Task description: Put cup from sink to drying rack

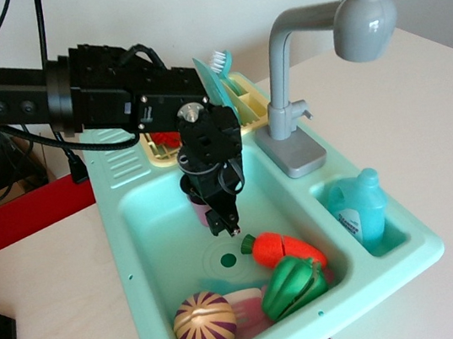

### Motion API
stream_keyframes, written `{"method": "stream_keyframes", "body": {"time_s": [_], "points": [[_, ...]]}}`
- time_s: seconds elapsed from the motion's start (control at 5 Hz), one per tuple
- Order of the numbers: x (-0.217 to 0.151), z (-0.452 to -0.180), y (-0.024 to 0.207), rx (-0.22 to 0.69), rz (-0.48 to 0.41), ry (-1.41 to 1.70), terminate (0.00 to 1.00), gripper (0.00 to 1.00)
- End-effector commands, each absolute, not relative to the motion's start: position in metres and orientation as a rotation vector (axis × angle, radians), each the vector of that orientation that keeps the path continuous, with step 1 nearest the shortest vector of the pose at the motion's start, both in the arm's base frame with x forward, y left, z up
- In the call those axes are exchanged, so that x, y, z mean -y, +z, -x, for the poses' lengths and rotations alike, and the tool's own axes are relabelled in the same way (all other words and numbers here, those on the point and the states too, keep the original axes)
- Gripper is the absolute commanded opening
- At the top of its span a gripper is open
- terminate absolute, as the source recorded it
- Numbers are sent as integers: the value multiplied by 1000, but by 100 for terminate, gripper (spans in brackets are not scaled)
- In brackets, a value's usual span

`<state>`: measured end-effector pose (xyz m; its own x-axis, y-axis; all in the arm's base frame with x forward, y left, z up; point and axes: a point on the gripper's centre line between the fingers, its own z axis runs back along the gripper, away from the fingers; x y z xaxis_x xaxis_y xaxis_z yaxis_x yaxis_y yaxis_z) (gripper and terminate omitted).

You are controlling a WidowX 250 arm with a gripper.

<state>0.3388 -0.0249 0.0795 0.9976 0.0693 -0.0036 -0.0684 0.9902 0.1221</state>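
The pink cup (202, 213) hangs inside the mint-green sink (129, 261), just above the basin floor near the round drain mark (227, 260). My gripper (224, 221) points down into the basin and is shut on the cup, with one black finger along its right side. The pale-yellow drying rack (254, 114) sits on the sink's back rim, behind my arm and partly hidden by it.
A red toy (166, 137) and a teal brush (218, 85) are in the rack. A carrot (285, 248), a green pepper (291, 286), a striped ball (204, 324) and a flat pale-pink piece (248, 311) lie at the basin's front. The grey faucet (285, 75) and a blue bottle (362, 207) stand to the right.
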Motion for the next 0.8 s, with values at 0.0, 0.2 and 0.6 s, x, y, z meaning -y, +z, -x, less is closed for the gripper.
{"method": "stream_keyframes", "body": {"time_s": [0.0,0.2,0.6], "points": [[25,-339,100,72,-121,83,0,0],[25,-339,108,104,-104,73,0,0],[17,-362,177,257,-33,95,0,0]]}}
